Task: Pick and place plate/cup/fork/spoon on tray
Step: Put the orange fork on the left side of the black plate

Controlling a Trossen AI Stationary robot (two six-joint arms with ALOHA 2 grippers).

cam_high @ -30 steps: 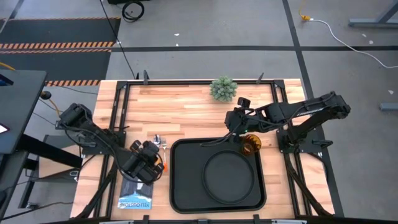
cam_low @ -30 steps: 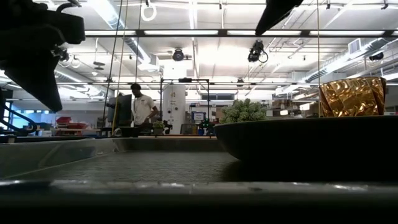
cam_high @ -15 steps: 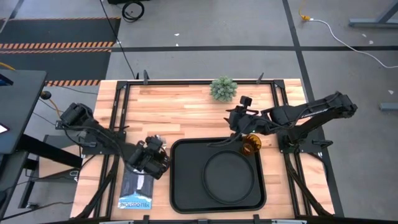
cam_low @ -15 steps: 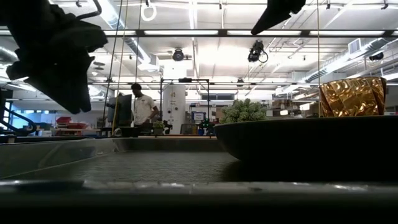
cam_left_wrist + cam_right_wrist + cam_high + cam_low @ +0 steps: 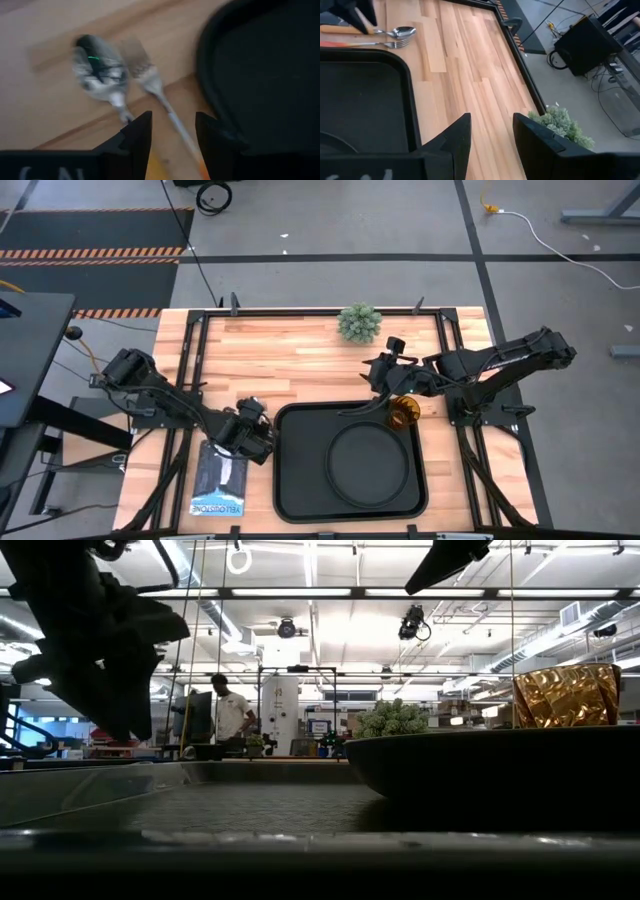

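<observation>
The tray (image 5: 350, 463) lies at the near edge of the bench (image 5: 300, 355), right of centre, and the plate (image 5: 366, 464) rests inside it, toward its right half. A dark booklet (image 5: 219, 485) lies on the bench to the left of the tray. The left gripper (image 5: 252, 436) hangs just off the tray's far left corner, its fingers (image 5: 137, 135) apart with nothing between them; in its wrist view the spoon (image 5: 102, 72) and the fork (image 5: 147, 75) lie side by side on the wood just ahead of the fingertips, the fork the closer to the tray's rim. The cup (image 5: 402, 412) stands in the tray's far right corner. The right gripper (image 5: 378, 383) hovers above the bench just beyond that corner, near the cup, fingers (image 5: 457, 137) apart and empty. A small green potted plant (image 5: 359, 323) sits at the far edge of the bench. In the low view a person (image 5: 229, 715) stands in the room behind.
</observation>
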